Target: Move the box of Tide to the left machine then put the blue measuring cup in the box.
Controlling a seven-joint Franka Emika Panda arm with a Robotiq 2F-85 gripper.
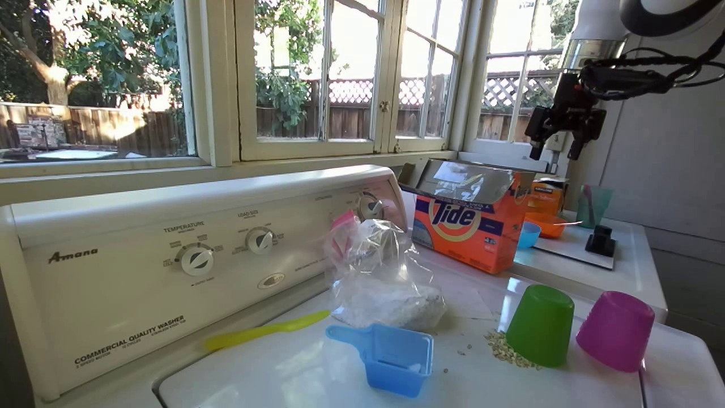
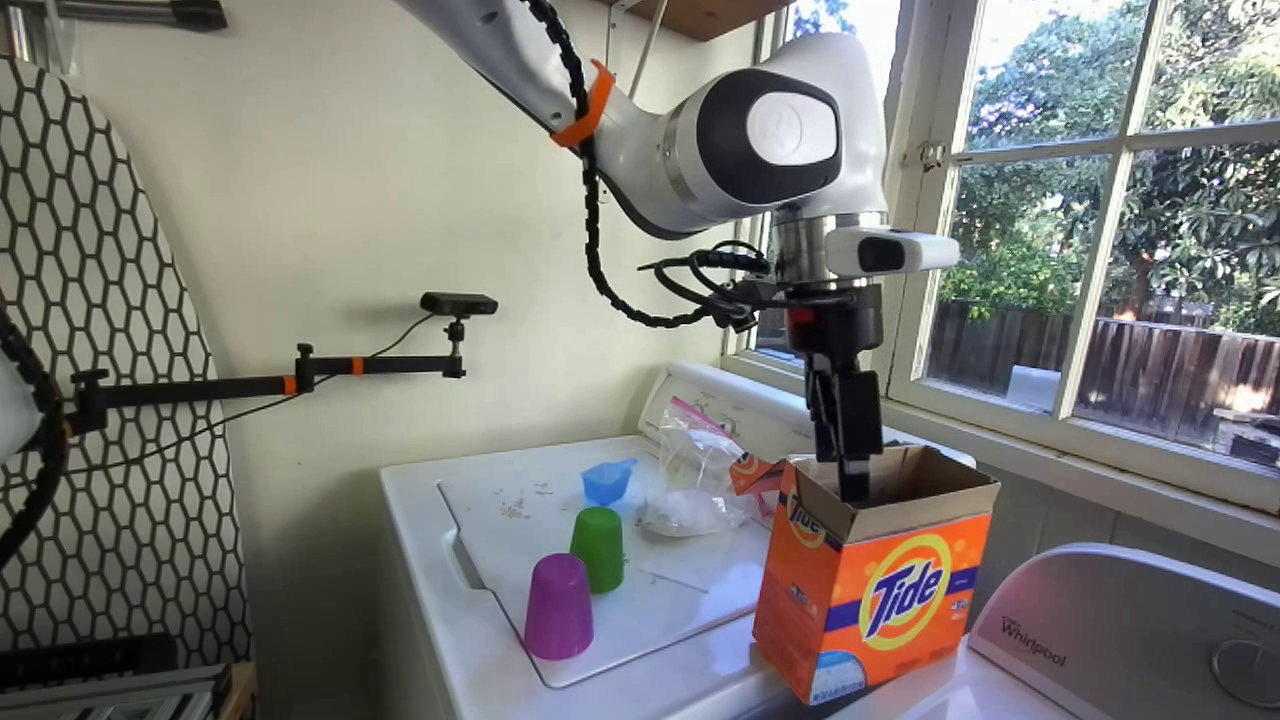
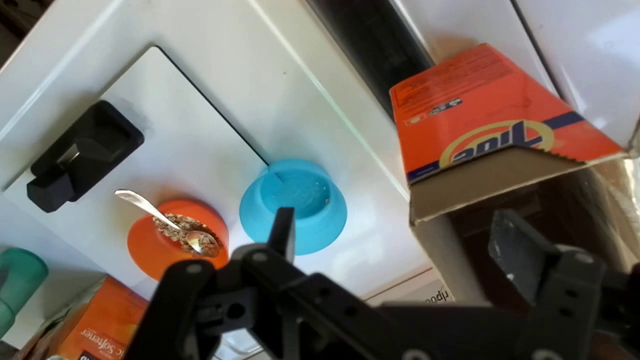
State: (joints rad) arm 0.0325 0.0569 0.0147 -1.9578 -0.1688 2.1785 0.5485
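- In an exterior view, find the box of Tide (image 1: 453, 232) upright with mouth open, near the zip bag (image 1: 385, 300) and the side edge of the left machine (image 1: 124, 294). Read the tool (image 1: 554, 151) as spread wide, holding nothing, both tips clear of the rim. Log the blue measuring cup (image 1: 396, 360) as outside the box, on the machine's lid.
- In an exterior view, note one finger (image 2: 855, 480) overlapping the box's mouth. Judge the move as unfinished, given a stance so close to the Whirlpool machine (image 2: 1050, 640). Plan a set-down clear of the green cup (image 2: 598, 550) and magenta cup (image 2: 560, 608).
- In the wrist view, note one pad (image 3: 515, 255) over the mouth and one outside, over the light-blue bowl (image 3: 305, 195), with a cardboard wall between. Judge the step in hand as a pinch on that wall. Centre the wall between the pads and lower straight down, without nudging the box toward the dark gap (image 3: 372, 47). Close firmly without crushing the cardboard; test the hold before lifting. Carry upright; set down with the whole base on the lid, mouth upward for the cup.
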